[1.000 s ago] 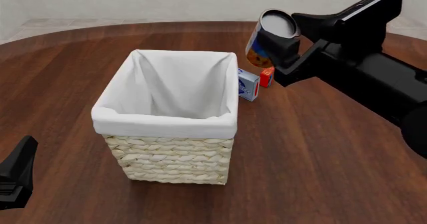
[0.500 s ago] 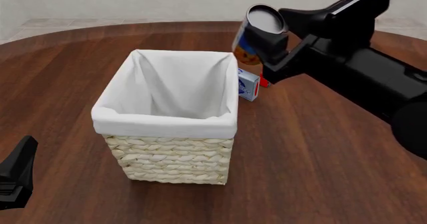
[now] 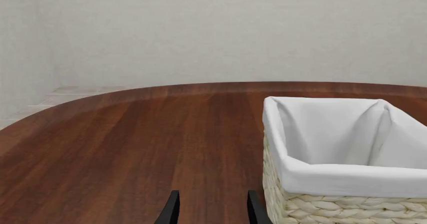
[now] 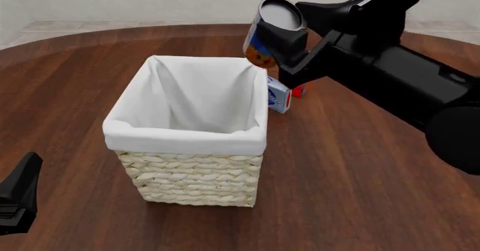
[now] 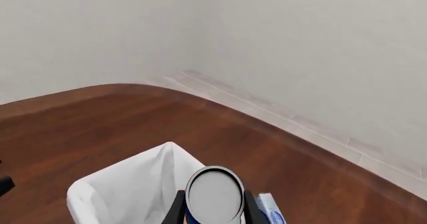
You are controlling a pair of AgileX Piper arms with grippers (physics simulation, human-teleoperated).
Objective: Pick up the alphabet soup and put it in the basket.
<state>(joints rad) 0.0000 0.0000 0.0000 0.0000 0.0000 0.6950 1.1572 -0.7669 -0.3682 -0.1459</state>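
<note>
Above the dark wood surface (image 4: 360, 172), your right gripper (image 4: 289, 40) clamps the alphabet soup (image 4: 268, 33), blue-labelled, grey lid tilted toward you, over the basket (image 4: 188, 136)'s far right corner; your left gripper (image 3: 208, 209) stands parted.

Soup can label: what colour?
Blue, with an orange-yellow band at the base of the soup can; clearest in the front view.
</note>
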